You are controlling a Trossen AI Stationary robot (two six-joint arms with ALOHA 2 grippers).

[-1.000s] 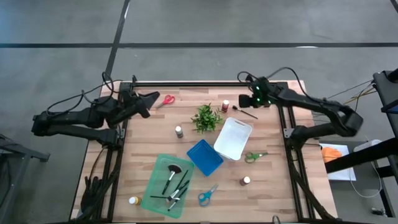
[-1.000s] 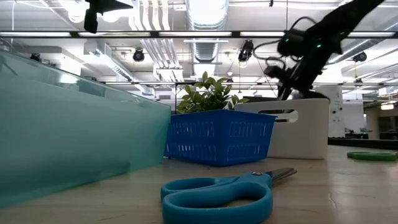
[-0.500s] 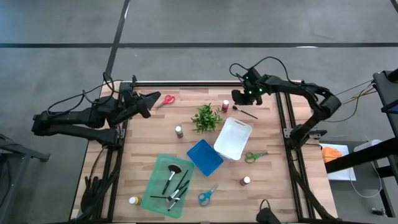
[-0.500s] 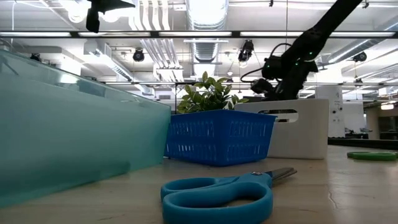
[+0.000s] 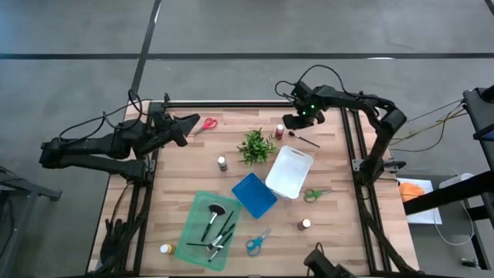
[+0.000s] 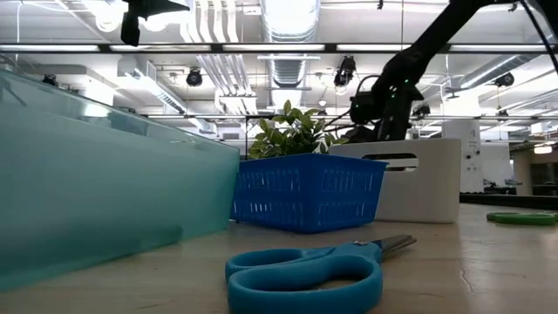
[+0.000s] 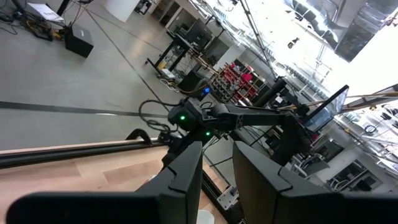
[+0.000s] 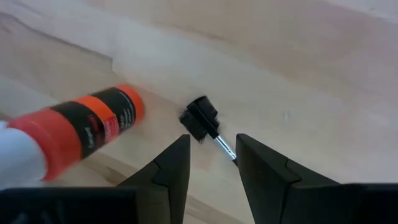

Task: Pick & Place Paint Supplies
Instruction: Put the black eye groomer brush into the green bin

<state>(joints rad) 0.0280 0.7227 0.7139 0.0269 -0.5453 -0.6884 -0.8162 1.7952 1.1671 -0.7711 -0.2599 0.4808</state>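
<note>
Right end effector (image 8: 211, 163) open over brush (image 8: 205, 124), handle hidden, left end effector (image 7: 216, 174) open

Right tool (image 5: 296, 122): fingers parted, brush (image 8: 205, 124) directly below the gap; red-labelled paint bottle (image 8: 74, 130) close beside, crowding one side; bare counter (image 8: 298, 93) ahead, passable; plant (image 5: 255, 146) farther off.
</note>
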